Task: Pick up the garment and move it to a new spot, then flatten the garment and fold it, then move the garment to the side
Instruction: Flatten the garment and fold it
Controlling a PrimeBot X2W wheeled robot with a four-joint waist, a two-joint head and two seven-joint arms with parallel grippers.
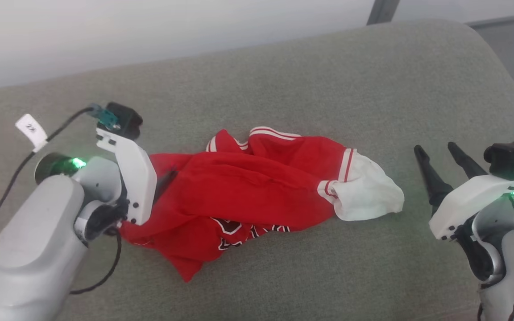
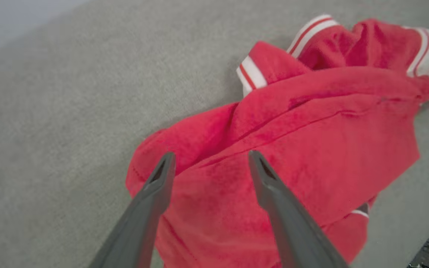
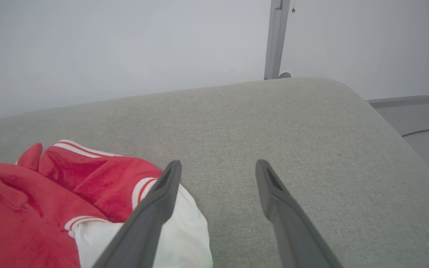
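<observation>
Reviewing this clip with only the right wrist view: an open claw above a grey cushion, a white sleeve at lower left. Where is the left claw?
Observer: The left claw is open, poised at the red end of the garment, opposite your white sleeve; I cannot tell whether its tips touch the cloth.
Operator: Is the shirt lying flat?
Observer: No. The head view shows it crumpled in a heap on the cushion, with part of a dark, white-outlined print at its near edge.
Operator: Is my claw touching the sleeve?
Observer: No. In the head view the right claw stands apart from it, bare cushion between.
</observation>
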